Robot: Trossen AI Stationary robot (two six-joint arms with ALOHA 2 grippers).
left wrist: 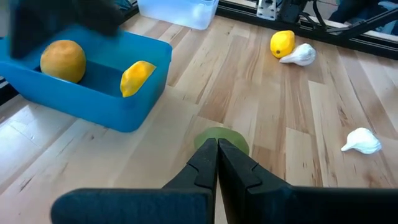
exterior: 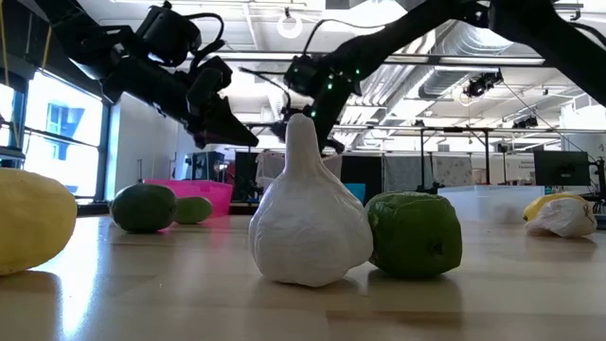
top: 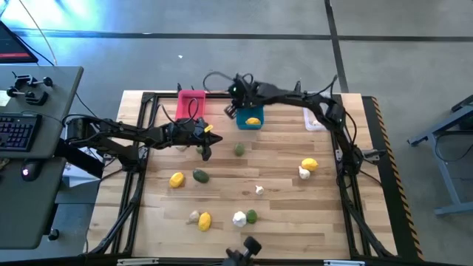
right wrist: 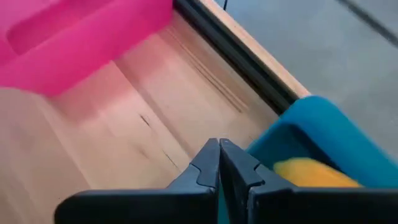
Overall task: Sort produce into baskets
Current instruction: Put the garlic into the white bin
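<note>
High view: the left pincer (top: pixel 205 151) is seen low over the worktop (top: pixel 281 159), just beside a green fruit (top: pixel 239 149); the right pincer (top: pixel 231 111) is held at the blue bin (top: pixel 249 118), with the pink bin (top: pixel 191 103) beside it. Lemons, garlic and green pieces are scattered over the near half of the worktop.
Low view: a garlic (exterior: pixel 308 213) and a green fruit (exterior: pixel 414 234) are seen touching up close; both arms are held above.
Left wrist view: the fingers are pressed together, empty, aimed at the green fruit (left wrist: pixel 219 138); two yellow-orange pieces are lying in the blue bin (left wrist: pixel 106 99).
Right wrist view: the fingers are closed on nothing, over the blue bin's (right wrist: pixel 323 134) edge; a lemon (right wrist: pixel 311 172) is inside.
Advice: the left fingers should be spread before descending, and centred on the round fruit so it is not pushed away.
</note>
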